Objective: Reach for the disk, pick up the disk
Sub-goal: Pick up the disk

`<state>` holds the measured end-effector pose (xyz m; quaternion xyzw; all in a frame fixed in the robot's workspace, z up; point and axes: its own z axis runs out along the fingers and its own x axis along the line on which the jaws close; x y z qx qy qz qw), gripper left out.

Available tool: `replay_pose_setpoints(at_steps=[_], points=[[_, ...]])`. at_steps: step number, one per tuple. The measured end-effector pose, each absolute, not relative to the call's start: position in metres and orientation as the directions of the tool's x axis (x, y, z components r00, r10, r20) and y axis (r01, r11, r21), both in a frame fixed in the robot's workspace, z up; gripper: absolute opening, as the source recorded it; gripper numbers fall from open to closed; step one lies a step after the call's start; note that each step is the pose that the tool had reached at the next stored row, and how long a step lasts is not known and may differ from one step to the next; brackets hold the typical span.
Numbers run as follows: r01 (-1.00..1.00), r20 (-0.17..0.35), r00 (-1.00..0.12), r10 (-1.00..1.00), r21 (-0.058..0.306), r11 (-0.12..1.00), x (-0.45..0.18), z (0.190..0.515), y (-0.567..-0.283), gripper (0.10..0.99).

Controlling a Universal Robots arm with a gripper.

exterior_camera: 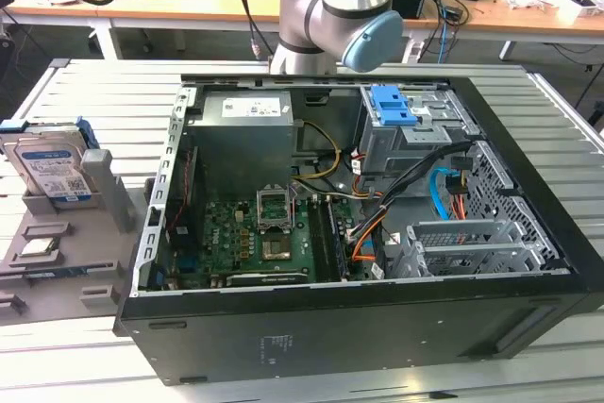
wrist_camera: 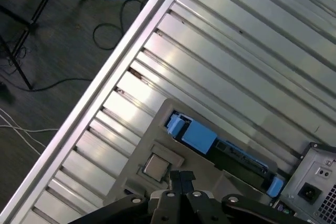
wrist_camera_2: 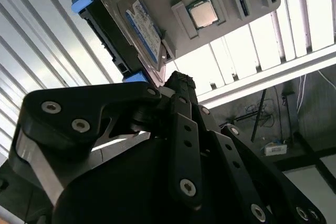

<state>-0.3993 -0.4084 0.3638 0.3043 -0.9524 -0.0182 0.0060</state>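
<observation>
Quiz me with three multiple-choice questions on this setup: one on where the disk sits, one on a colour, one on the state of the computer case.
1. Where is the disk?
A) on the floor
B) in the grey holder
C) on the wooden desk behind

2. What colour are the disk's side rails?
A) red
B) yellow
C) blue

3. How is the computer case?
A) open, insides exposed
B) closed
C) wrapped in plastic

Answers:
1 B: the disk stands on edge in the grey holder, on the exterior view's left of the computer case.
2 C: the side rails show blue in both wrist views.
3 A: the motherboard shows through the open side.
</observation>
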Motion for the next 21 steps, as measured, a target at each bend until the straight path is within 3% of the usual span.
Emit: replay_pose_setpoints(at_steps=[21], points=[[-0.772,0.000,-0.635,-0.773,0.038,0.634,-0.3993,0.3638,-0.4084,0.106]])
